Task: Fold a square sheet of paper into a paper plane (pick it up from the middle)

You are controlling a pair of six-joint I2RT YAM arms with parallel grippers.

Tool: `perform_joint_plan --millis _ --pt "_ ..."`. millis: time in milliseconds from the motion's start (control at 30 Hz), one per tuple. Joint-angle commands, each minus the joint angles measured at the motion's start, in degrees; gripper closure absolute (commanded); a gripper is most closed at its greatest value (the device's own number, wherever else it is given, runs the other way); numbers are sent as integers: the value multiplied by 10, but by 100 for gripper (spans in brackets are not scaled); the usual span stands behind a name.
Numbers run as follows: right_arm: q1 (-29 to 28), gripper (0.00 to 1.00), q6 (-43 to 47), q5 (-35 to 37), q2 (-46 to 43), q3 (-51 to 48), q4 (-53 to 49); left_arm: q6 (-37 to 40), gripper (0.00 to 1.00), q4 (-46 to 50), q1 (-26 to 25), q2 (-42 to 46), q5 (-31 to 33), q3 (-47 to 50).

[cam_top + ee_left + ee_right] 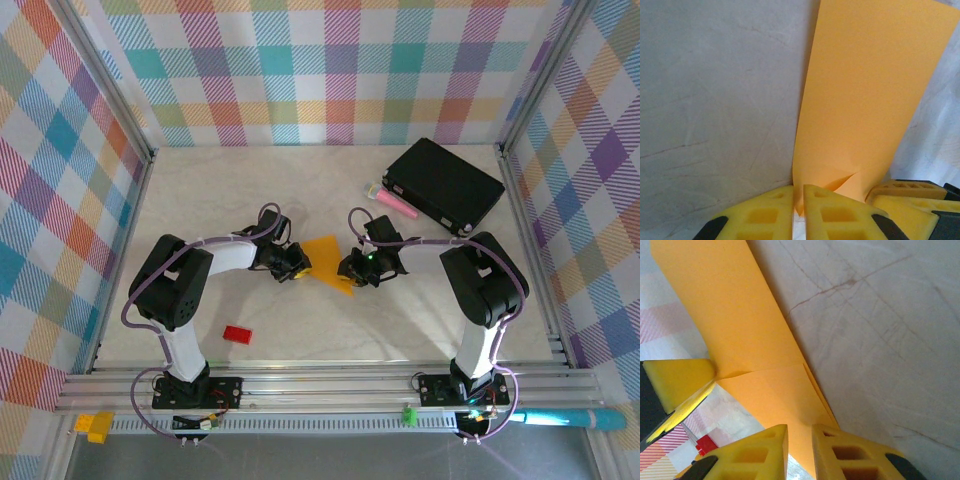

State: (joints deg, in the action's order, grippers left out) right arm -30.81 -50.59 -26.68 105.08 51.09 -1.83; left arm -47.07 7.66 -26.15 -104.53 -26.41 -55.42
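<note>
- Your left fingers [798, 206] were closed on one edge of the sheet of paper [867, 100], which hung just above the middle of the table [300, 190], between the two arms.
- Your right fingers [800, 447] stood either side of the opposite edge with a narrow gap. I couldn't tell whether they were really pinching it.
- If that right hold was loose, the sheet could have slipped out as soon as you moved, leaving it dangling from the left side alone.
- If you had drawn the arms apart, the thin paper might have torn at the pinch points. Pushing them together would have buckled it.
- A small wrinkle already showed beside the left fingers, and more twist there could have thrown the fold line off.
- The black box [443, 186] sat in the far right corner with its lid shut, so its contents were hidden.
- A pink stick [396, 206] lay just beside the box, and a red block [237, 334] lay near the front edge, both outside it.
</note>
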Motion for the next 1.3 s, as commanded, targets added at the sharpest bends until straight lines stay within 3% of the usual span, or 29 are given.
perform_joint_plan --millis 0,467,700,900,1133,1267 --pt "-8 79 0 65 67 -38 -64 3 88 4 0 11 5 -14" --pt "-7 79 1 61 60 -39 -60 20 98 25 2 18 7 -24" --pt "2 70 24 51 3 -25 -43 28 100 41 3 27 8 -34" --pt "2 59 109 53 -47 6 -50 35 100 61 3 32 5 -49" --pt "2 46 230 105 -91 11 -69 47 100 103 3 35 -16 -80" --pt "1 42 280 91 -111 13 -65 50 100 117 3 39 -21 -96"
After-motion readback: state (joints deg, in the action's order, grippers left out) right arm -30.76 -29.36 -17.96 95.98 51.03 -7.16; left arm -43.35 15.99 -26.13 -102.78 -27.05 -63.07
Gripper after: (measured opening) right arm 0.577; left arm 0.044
